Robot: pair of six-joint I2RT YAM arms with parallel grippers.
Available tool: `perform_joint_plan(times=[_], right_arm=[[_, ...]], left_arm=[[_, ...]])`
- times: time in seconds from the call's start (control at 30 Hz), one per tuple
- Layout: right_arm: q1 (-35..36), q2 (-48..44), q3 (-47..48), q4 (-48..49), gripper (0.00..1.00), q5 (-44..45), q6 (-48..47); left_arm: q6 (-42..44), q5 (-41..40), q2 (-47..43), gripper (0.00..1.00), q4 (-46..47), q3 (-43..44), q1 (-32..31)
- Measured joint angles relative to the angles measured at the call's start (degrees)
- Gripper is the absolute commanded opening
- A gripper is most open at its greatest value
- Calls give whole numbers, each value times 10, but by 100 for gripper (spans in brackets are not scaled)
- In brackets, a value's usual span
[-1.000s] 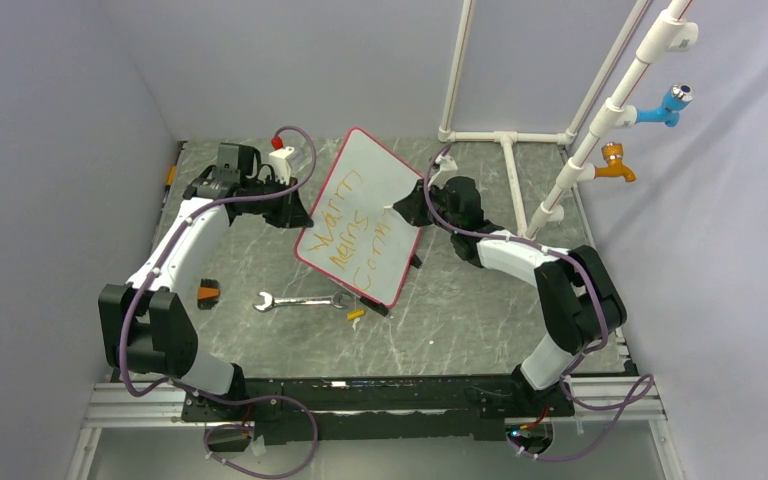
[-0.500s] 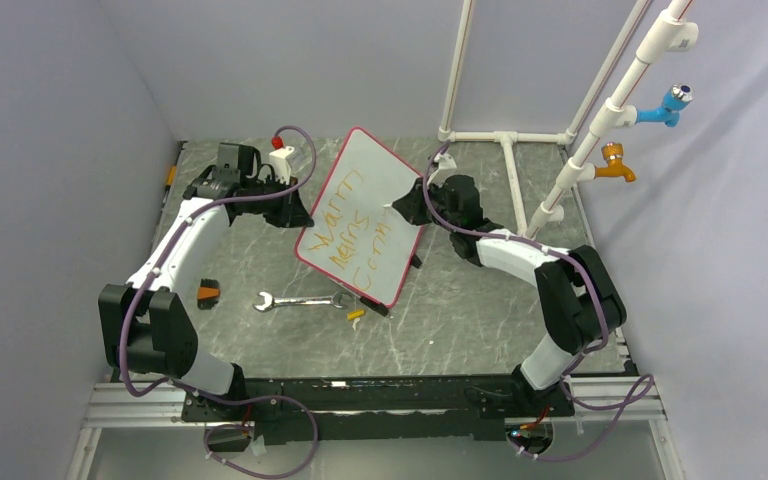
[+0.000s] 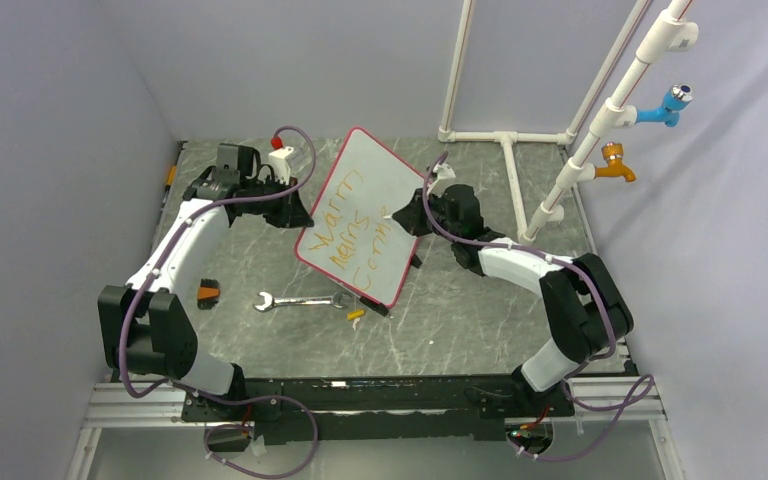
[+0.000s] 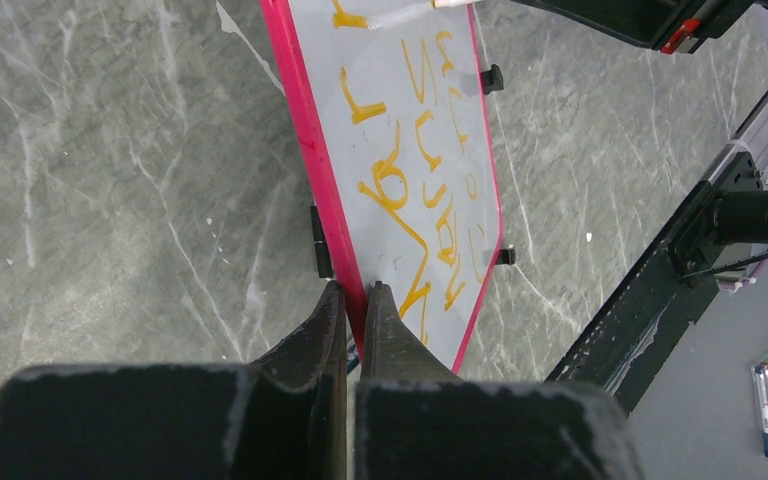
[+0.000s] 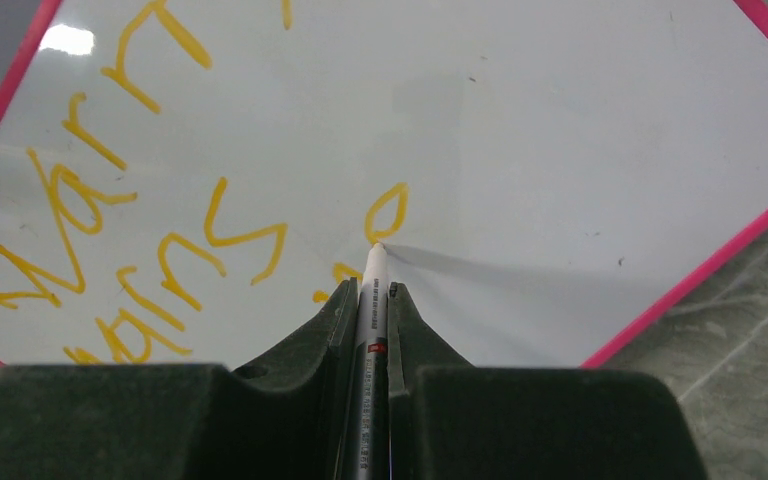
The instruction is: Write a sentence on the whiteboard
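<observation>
My left gripper [image 4: 352, 298] is closed tight on the pink rim of the whiteboard [image 4: 410, 130], which stands tilted at the far middle of the table [image 3: 460, 320], between both arms. My right gripper [image 5: 368, 292] clamps a white marker [image 5: 372, 320], its tip touching the board's face beside the orange lettering [image 5: 70, 200].

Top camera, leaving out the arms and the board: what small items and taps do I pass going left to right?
small orange-and-black item → wrench → small yellow piece → orange tap → blue tap
</observation>
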Motion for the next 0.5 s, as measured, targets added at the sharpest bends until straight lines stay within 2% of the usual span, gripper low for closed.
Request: perform_joint_plan(times=[0.5], right_arm=[[1,-11,-1,-59,0,93,-22]], left_arm=[[-6,0,-3,0,0,-1,0]])
